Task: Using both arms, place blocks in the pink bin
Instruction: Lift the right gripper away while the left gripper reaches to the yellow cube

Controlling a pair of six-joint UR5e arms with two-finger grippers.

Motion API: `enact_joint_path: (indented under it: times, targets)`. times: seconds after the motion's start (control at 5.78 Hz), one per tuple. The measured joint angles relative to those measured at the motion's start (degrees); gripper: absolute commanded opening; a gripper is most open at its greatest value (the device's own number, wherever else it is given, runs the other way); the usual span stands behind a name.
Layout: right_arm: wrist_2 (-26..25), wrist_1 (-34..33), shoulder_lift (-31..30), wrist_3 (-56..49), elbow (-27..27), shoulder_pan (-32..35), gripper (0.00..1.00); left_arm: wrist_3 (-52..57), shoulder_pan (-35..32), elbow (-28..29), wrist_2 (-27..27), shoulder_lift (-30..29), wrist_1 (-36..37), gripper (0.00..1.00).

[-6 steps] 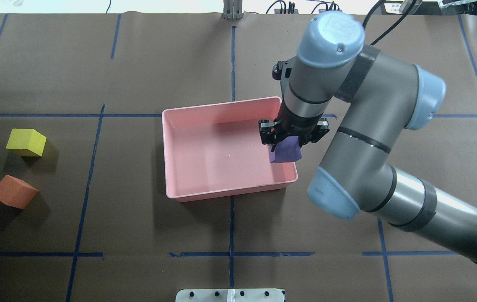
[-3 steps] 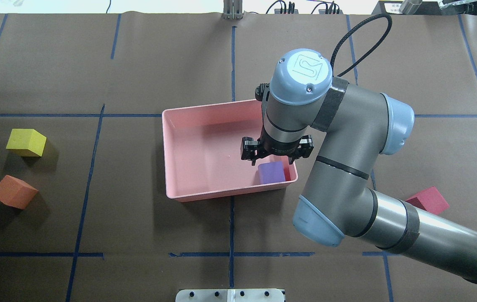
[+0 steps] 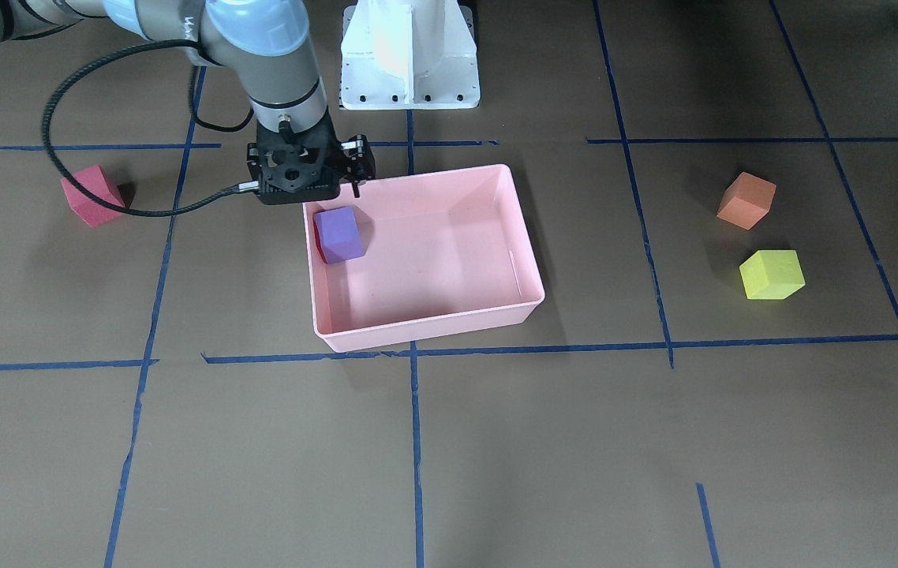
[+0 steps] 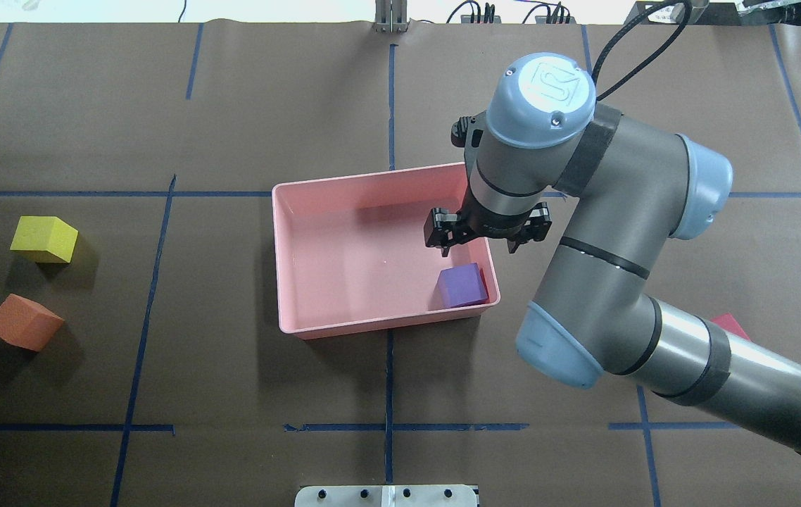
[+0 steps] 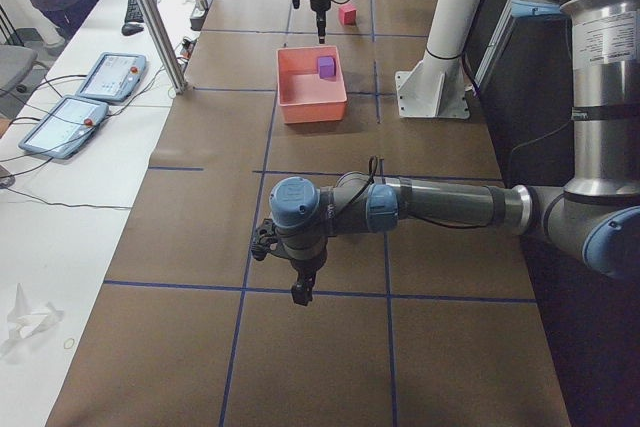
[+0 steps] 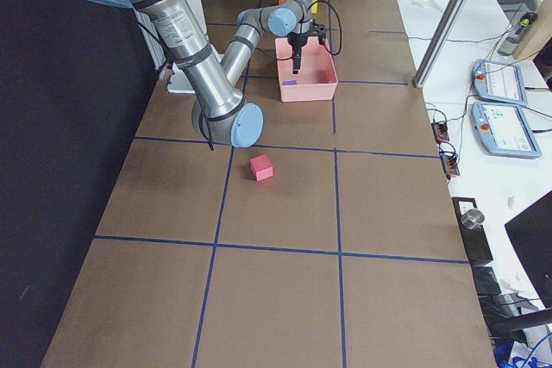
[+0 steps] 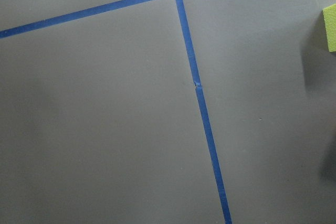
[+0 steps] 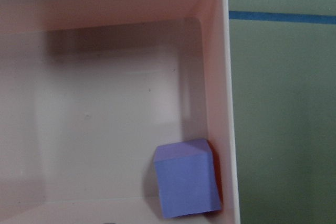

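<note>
Purple is the only colour in the bin so far. The purple block [image 4: 462, 284] sits flat on the floor of the pink bin [image 4: 276, 260], tucked into the near right corner close against both walls, so by my reading one of four is done.

The right gripper [image 4: 478, 246] hangs above the bin's right wall, just beyond the block, jaws apart and holding nothing.

Three blocks lie out on the table [image 4: 231, 387]:
- The red block [image 3: 92, 196] is well to the right of the bin, on the right arm's side.
- The yellow-green block [image 4: 44, 239] and the orange block [image 4: 23, 322] are near each other, well to the left.

The left gripper [image 5: 300, 287] hovers high over bare table on that left side. Its wrist camera catches only an edge of the yellow-green block, and I cannot tell whether its jaws are apart or together.

Most of the bin floor is bare, so later drops have room away from the purple block. The thin rim and sloped walls are the edges to clear, the right wall first, since the right gripper sits directly over it. Both left-hand blocks are apart from each other, with open paper all round each.
</note>
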Motion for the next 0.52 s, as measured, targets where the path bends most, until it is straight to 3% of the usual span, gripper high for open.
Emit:
enact_joint_path:
  times: [0.52]
  targets:
    - [5.5, -0.1, -6.2, -18.4, 1.3, 11.1, 1.00, -2.5, 2.4, 1.7, -1.3, -5.5, -9.5, 1.00]
